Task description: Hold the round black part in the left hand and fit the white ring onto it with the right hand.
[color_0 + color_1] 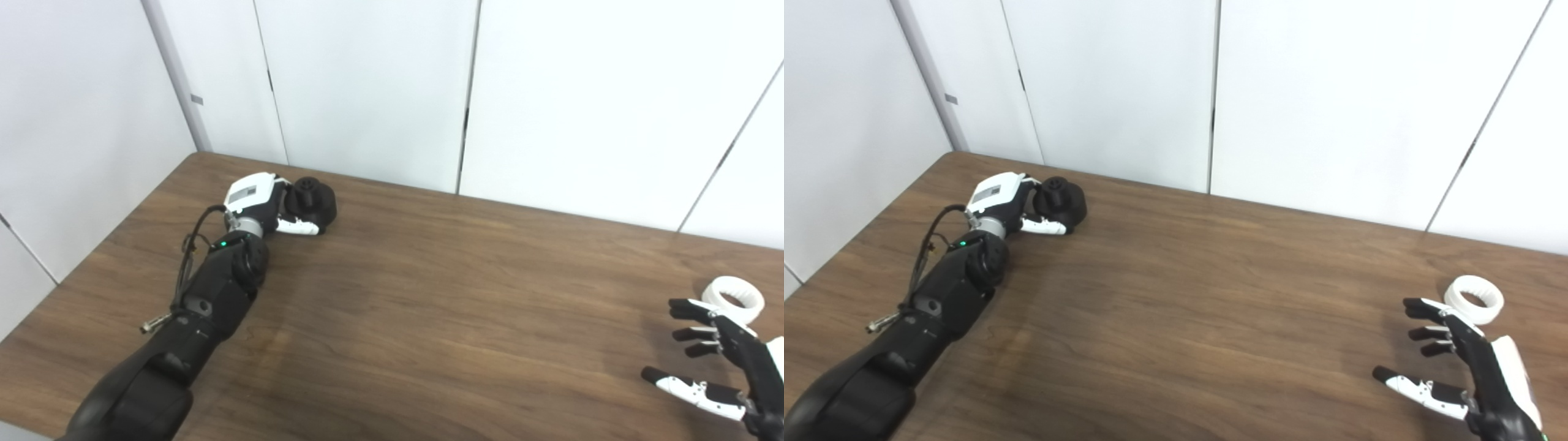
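The round black part (313, 201) is found far out at about ten o'clock on the brown desk (429, 294), near the back edge. It is being grasped by the left robot hand (278, 208) — the fingers are wrapped around it, and a white thumb is seen just under it. The part seems to rest on the desk, but it cannot be told for sure.

The white ring (1477, 299) is seen lying flat on the desk at about four o'clock, well apart from the black part. The right robot hand (1464, 367) is seen just beside the ring, a little nearer to the robot — nothing is held in it, and its fingers (1421, 306) are spread apart. Whether the ring is touched by a fingertip cannot be told.

White wall panels (367, 79) are seen behind the desk.
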Robot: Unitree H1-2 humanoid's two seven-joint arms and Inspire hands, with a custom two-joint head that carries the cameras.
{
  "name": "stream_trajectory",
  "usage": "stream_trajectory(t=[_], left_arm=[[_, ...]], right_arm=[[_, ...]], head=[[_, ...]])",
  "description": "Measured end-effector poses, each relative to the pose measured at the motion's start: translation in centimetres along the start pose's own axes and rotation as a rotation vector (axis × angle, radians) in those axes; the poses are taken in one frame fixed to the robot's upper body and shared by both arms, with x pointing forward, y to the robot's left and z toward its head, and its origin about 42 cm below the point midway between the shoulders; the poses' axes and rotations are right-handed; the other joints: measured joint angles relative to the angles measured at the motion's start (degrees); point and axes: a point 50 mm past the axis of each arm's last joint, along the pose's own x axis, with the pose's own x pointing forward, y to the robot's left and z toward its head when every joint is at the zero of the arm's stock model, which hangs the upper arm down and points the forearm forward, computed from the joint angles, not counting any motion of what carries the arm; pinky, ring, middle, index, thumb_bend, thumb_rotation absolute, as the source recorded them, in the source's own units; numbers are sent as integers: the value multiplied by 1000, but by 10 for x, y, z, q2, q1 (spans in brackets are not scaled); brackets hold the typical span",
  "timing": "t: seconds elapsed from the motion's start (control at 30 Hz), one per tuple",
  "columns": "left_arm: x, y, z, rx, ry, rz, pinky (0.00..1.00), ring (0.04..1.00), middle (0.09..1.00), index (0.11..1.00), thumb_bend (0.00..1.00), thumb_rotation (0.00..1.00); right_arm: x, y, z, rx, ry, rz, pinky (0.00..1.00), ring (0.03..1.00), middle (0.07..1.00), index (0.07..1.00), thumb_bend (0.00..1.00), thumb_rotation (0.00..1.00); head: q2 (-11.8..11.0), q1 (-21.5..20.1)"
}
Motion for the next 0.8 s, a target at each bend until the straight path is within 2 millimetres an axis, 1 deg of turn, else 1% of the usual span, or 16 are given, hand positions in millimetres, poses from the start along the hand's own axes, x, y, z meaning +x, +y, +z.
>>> stream_trajectory(t=[0.13, 0.23, 0.33, 0.5, 0.57, 0.7, 0.77, 0.8], left_arm=[[-1, -6, 5, -11, -9, -4, 857, 969, 948, 772, 1000, 477], [-1, -8, 5, -12, -19, 2, 839, 962, 941, 757, 1000, 473], [-1, -8, 5, -22, -24, 4, 823, 955, 931, 739, 1000, 447], [-1, -7, 4, -55, -42, 31, 783, 922, 900, 681, 1000, 371], [-1, -7, 5, -61, -51, 46, 761, 912, 885, 649, 982, 331], [-1, -7, 6, -79, -65, 77, 765, 895, 862, 593, 950, 264], [-1, -7, 6, -91, -74, 90, 767, 883, 846, 539, 931, 190], [-1, -6, 6, -105, -78, 105, 768, 881, 843, 530, 929, 177]], right_arm=[[0, 0, 0, 0, 0, 0, 544, 645, 744, 747, 632, 157], [0, -1, 0, -1, 2, 3, 546, 645, 742, 747, 633, 156], [-1, -1, -1, -2, 5, 6, 552, 640, 737, 744, 633, 151], [-2, -2, -1, -3, 4, 9, 547, 635, 734, 739, 633, 144], [-2, -2, 0, -3, 4, 9, 548, 641, 739, 743, 631, 160], [-5, -3, 1, -3, 14, 11, 557, 652, 746, 747, 625, 146], [-5, -3, 2, -3, 13, 14, 554, 645, 746, 745, 624, 138], [-5, -3, 2, -3, 13, 14, 554, 644, 746, 745, 624, 136]], head=[[2, -2], [3, -3], [3, -3], [7, -4], [8, -4], [10, -4], [11, -3], [11, -3]])
